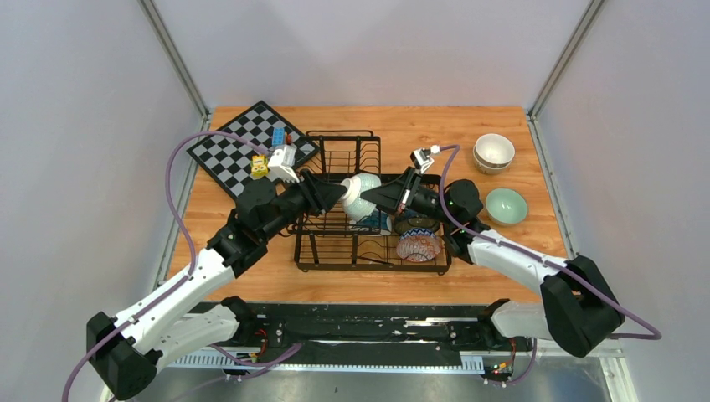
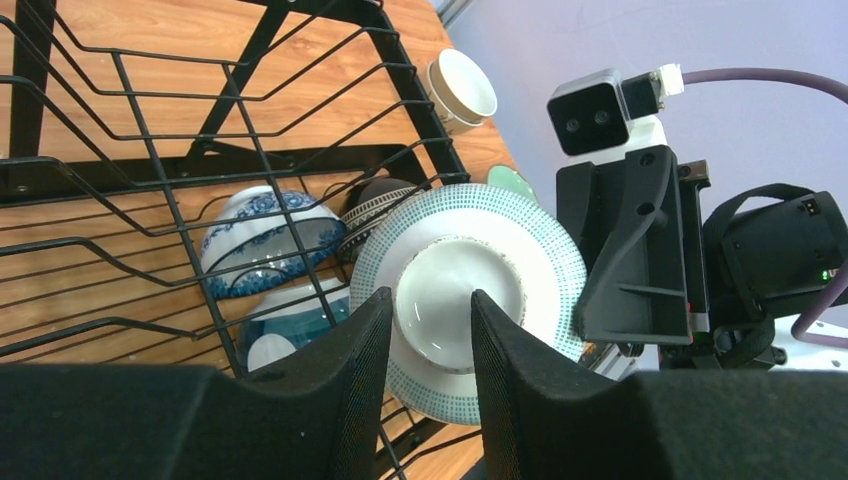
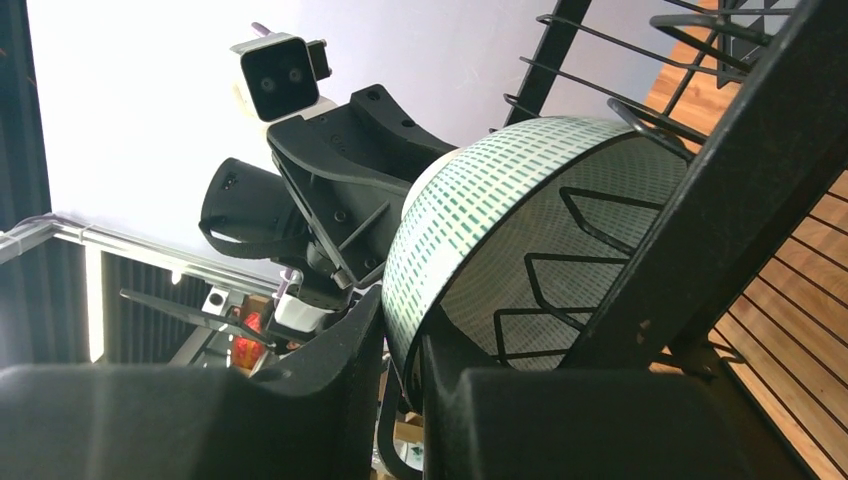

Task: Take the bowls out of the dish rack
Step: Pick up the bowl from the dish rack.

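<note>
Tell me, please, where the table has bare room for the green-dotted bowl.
The table is bare along its far edge behind the dish rack, up to the stacked white bowls, and in the near strip before the rack. Crowded: the chessboard with toy blocks, and beside the mint bowl under the right arm.

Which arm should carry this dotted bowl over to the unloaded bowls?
Probably right. Its gripper already pinches the bowl by the rim, and the unloaded bowls sit on its side.
</note>
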`<state>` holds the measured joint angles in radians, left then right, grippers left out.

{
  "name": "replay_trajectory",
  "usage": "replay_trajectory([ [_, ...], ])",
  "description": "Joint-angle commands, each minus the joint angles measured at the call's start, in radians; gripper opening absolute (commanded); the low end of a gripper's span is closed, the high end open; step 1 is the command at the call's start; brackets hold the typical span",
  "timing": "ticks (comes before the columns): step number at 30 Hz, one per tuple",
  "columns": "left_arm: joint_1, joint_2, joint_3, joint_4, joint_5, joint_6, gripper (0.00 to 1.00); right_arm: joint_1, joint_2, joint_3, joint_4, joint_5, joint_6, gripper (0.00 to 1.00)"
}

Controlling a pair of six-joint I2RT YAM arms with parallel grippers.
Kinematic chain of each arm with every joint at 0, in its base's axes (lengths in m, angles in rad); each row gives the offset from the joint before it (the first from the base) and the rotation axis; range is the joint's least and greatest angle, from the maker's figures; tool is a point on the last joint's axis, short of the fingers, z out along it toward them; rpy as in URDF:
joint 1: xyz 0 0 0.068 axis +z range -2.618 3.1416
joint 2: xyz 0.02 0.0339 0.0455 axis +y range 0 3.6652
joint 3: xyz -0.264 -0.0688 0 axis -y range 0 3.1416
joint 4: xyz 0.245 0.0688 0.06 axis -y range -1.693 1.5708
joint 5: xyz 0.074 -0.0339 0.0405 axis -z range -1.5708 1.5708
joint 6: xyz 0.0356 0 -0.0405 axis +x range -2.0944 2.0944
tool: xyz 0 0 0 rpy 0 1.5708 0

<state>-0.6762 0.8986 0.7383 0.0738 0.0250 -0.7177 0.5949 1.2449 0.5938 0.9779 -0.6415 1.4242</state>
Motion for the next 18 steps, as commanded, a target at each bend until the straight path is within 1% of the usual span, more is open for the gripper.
replay_trajectory([
  [1,0.001,-0.018,-0.022,-0.018,0.002,0.009,0.37,0.027,0.023,0.038,0.063,-0.021,0.004,0.04],
  [4,0.001,-0.030,-0.018,-0.029,-0.009,0.016,0.37,0.030,0.042,0.053,0.085,-0.022,0.007,0.00],
  [9,0.001,-0.049,0.006,-0.059,-0.022,0.033,0.40,0.042,0.097,0.095,0.151,-0.038,0.021,0.00],
  [12,0.000,-0.064,0.028,-0.101,-0.023,0.050,0.47,0.051,0.143,0.127,0.196,-0.046,0.039,0.00],
  [15,0.001,-0.083,0.051,-0.138,-0.063,0.066,0.56,0.063,0.188,0.172,0.233,-0.056,0.057,0.00],
  [18,0.001,-0.101,0.066,-0.154,-0.068,0.070,0.61,0.075,0.222,0.214,0.250,-0.066,0.062,0.00],
])
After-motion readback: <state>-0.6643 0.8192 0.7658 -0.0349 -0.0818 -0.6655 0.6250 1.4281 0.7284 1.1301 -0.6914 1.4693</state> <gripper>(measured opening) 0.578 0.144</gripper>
